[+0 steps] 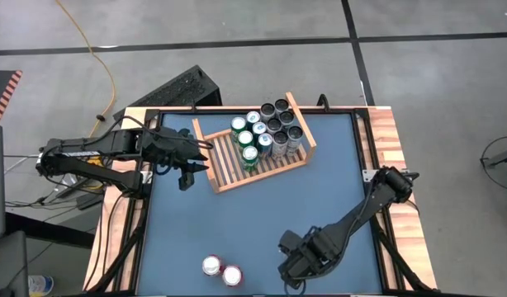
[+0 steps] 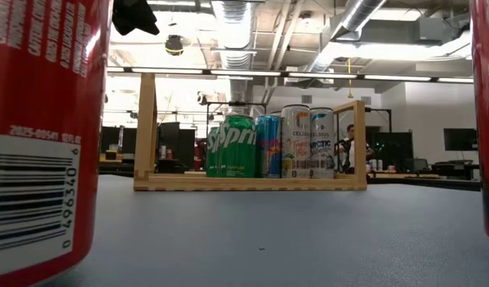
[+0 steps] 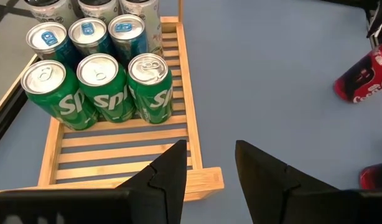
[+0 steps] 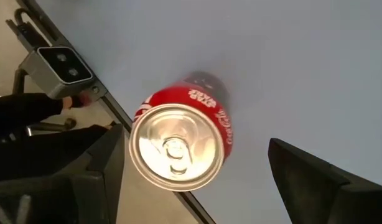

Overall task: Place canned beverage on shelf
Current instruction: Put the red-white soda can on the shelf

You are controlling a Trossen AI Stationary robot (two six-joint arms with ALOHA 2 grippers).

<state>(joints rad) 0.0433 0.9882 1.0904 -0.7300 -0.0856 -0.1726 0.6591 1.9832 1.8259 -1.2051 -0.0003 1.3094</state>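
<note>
While right claw (image 4: 194, 171) gapes, red can (image 4: 178, 140), silver lid, left claw (image 3: 209, 165) parted.

Green Sprite cans (image 3: 104, 87): three
Blue cans (image 3: 88, 37): three
Dark-topped cans (image 1: 280, 122): six, perhaps
Red cola cans (image 1: 222, 271): three
Shelf (image 1: 229, 169): one

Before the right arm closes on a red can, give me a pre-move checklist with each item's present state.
1. Right claw open above a target: ok, its fingers stand wide above an upright red aluminium soda can.
2. Can upright: ok, its top faces the right wrist camera.
3. Second red can clear of the grasp: ok, it stands well apart from the first near the table's front edge.
4. Free room on the light-brown wooden slatted shelf: ok, bare slats in front of the green cans.
5. Left claw out of the way: ok, it sits open at the shelf's left end.
</note>
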